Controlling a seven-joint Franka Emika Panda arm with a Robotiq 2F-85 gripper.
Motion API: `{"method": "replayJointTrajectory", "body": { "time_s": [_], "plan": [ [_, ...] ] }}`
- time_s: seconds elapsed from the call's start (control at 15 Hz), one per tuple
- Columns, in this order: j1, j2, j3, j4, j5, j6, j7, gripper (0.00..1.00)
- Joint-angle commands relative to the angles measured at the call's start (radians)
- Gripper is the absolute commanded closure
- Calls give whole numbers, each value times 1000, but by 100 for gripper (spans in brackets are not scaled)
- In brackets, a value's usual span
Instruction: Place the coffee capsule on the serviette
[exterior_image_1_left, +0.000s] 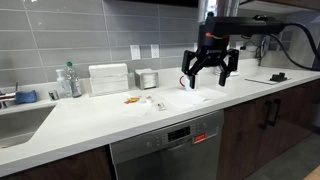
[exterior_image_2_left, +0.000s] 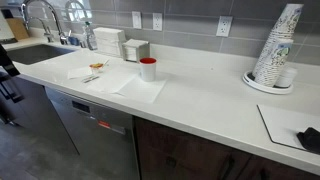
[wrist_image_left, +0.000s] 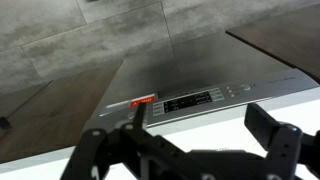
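My gripper (exterior_image_1_left: 210, 68) hangs open and empty high above the counter's front edge; in the wrist view (wrist_image_left: 200, 135) its two black fingers frame the counter edge and the dishwasher panel. A tiny pale coffee capsule (exterior_image_1_left: 160, 105) appears to lie on the white counter left of the gripper, well apart from it. The serviette (exterior_image_2_left: 140, 90) is a thin white sheet lying flat beside the red-rimmed white mug (exterior_image_2_left: 148, 68); it is faint in an exterior view (exterior_image_1_left: 200, 98) below the gripper. The mug is partly hidden behind the gripper (exterior_image_1_left: 188, 82).
A small orange item (exterior_image_2_left: 96, 67) lies on another pale sheet. A white upright box (exterior_image_1_left: 108, 78), a bottle (exterior_image_1_left: 70, 80) and the sink (exterior_image_1_left: 20, 120) are near the wall. A stack of paper cups (exterior_image_2_left: 278, 45) and a pale mat (exterior_image_2_left: 300, 125) are further along. The dishwasher (exterior_image_1_left: 165, 145) is below the counter.
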Motion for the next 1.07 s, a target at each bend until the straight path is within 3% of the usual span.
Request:
{"method": "replayJointTrajectory", "body": {
  "time_s": [0.0,0.87,1.0],
  "plan": [
    [5,1,-5,-5,-5,-2,3,0],
    [4,6,-6,-13,-5,-2,3,0],
    [-11,37,-15,31,-23,38,-19,0]
  ]
}}
